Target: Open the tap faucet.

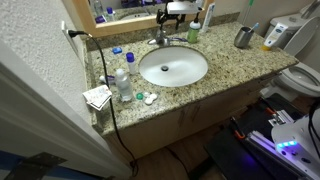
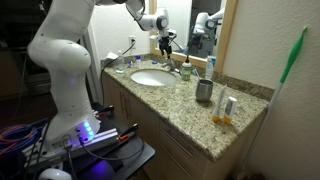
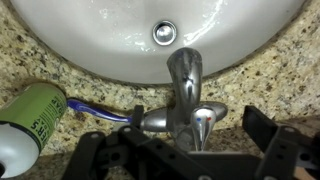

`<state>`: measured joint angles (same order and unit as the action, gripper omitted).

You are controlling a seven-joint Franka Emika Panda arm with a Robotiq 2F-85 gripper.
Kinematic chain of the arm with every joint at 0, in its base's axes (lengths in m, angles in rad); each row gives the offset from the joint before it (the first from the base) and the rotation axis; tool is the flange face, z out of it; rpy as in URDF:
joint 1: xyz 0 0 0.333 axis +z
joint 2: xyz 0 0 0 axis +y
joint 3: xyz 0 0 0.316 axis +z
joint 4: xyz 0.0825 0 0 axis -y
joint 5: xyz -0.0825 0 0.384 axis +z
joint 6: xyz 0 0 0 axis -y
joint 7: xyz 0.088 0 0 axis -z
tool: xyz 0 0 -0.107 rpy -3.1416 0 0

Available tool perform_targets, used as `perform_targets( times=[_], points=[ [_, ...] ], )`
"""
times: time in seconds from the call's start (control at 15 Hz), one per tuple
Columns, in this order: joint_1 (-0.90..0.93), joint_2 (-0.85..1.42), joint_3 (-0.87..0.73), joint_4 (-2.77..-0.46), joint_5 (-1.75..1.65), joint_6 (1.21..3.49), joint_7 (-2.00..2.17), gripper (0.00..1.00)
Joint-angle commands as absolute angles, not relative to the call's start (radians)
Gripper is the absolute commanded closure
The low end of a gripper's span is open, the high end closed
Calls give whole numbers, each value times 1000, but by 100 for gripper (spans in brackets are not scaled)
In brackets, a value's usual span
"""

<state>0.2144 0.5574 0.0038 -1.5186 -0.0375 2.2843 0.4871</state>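
The tap faucet (image 3: 184, 72) is shiny chrome, with a short spout over the white basin (image 3: 110, 30) and a lever handle (image 3: 203, 122) marked with a red and a blue dot. In the wrist view my gripper (image 3: 200, 124) is open, one black finger on each side of the handle, with gaps to it. In both exterior views the gripper (image 1: 176, 14) (image 2: 166, 42) hangs over the faucet (image 1: 160, 39) (image 2: 181, 68) at the back of the sink.
A green soap bottle and a blue toothbrush (image 3: 95, 110) are on the granite counter beside the faucet. A grey metal cup (image 1: 243, 37) (image 2: 204, 91) stands further along. Bottles and small items (image 1: 122, 82) crowd the counter end near the wall. A mirror is behind.
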Motion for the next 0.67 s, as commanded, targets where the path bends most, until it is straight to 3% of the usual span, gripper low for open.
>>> perform_targets(
  times=[0.0, 0.6],
  points=[
    [220, 584, -6, -1487, -40, 2294, 480, 0],
    [222, 569, -13, -1500, -50, 2293, 490, 0]
  ],
)
